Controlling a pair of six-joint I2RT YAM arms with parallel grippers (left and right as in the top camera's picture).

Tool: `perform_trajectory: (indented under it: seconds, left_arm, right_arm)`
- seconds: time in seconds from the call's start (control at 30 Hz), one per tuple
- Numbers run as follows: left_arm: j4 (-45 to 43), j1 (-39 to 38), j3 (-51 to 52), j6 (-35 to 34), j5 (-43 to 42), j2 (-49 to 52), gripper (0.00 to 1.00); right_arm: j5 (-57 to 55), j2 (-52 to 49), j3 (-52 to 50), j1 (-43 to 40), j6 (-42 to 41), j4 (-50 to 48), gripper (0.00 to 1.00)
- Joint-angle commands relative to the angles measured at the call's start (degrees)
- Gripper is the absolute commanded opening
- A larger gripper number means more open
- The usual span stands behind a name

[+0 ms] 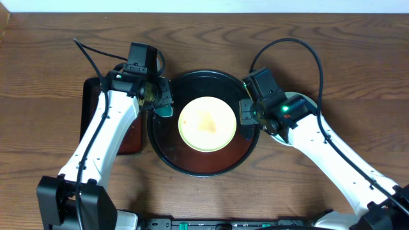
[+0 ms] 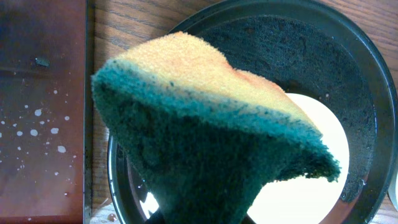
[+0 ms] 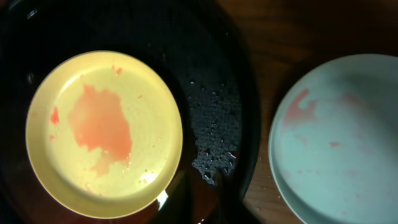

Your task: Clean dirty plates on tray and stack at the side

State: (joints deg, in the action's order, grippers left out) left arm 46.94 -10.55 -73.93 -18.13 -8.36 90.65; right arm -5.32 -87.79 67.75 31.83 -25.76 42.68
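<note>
While the left gripper clamps the sponge over the left rim of the tray, poised to scrub, the smeared yellow plate sits mid-tray, and the right gripper is slightly open.

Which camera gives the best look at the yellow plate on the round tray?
The right wrist view: the yellow plate shows whole, its orange-red sauce smear clear. Overhead shows it whole too, but smaller and washed out. In the left wrist view the sponge hides most of it.
</note>
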Motion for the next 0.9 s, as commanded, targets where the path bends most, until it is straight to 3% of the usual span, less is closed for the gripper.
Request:
perform_trajectory:
  seconds: [0.0, 0.13, 0.3, 0.53, 0.6, 0.63, 0.67, 0.7, 0.87]
  left_arm:
    - [0.15, 0.35, 0.52, 0.52, 1.16, 0.24, 0.08]
    - [0.17, 0.35, 0.52, 0.52, 1.18, 0.24, 0.08]
    - [0.2, 0.35, 0.52, 0.52, 1.16, 0.26, 0.08]
    - [0.17, 0.35, 0.52, 0.52, 1.16, 0.26, 0.08]
    - [0.17, 0.35, 0.52, 0.52, 1.18, 0.28, 0.08]
    - [0.17, 0.35, 0.52, 0.52, 1.18, 0.28, 0.08]
    - [0.17, 0.35, 0.52, 0.52, 1.18, 0.31, 0.08]
    - [0.2, 0.35, 0.52, 0.52, 1.16, 0.31, 0.08]
    - [0.2, 0.35, 0.52, 0.52, 1.18, 0.33, 0.08]
  right_arm:
    - [4.28, -3.41, 0.04, -0.48, -1.68, -0.81, 0.25]
    - [13.81, -9.46, 0.04, -1.62, -1.66, -4.72, 0.38]
    - [20.09, -18.99, 0.07, -3.04, -3.3, -9.6, 0.36]
    - [18.99, -23.96, 0.07, -3.26, -4.24, -12.13, 0.33]
    - [18.51, -24.81, 0.04, -3.26, -4.22, -12.52, 0.29]
    - [18.69, -25.05, 0.04, -3.26, -4.22, -12.55, 0.22]
    - [18.69, -25.49, 0.04, -3.23, -4.22, -12.63, 0.05]
    - [18.8, -25.49, 0.04, -3.23, -4.22, -12.57, 0.01]
    - [18.84, -23.08, 0.09, -3.37, -4.15, -12.48, 0.01]
